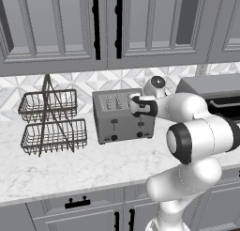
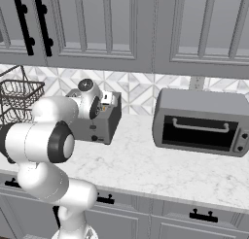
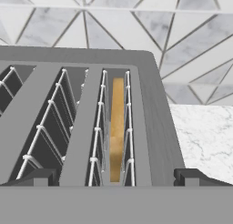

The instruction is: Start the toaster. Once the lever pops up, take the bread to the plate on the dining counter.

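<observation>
Toaster (image 1: 123, 116) stands on the worktop (image 1: 70, 166), with the bread (image 3: 117, 127) deep in its end slot. Right above, the tool (image 3: 116, 177) hangs with its tips wide apart, holding nothing. Going down now, they could bump the slot wires or miss the lever.

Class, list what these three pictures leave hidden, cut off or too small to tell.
- Bread, hand view: its edge shows in the toaster slot; its faces are hidden by the slot walls.
- Left lever, right base view: hidden by the arm.
- Gripper, hand view: just the tips show; open.
- Oven knobs, right base view: too small.
</observation>
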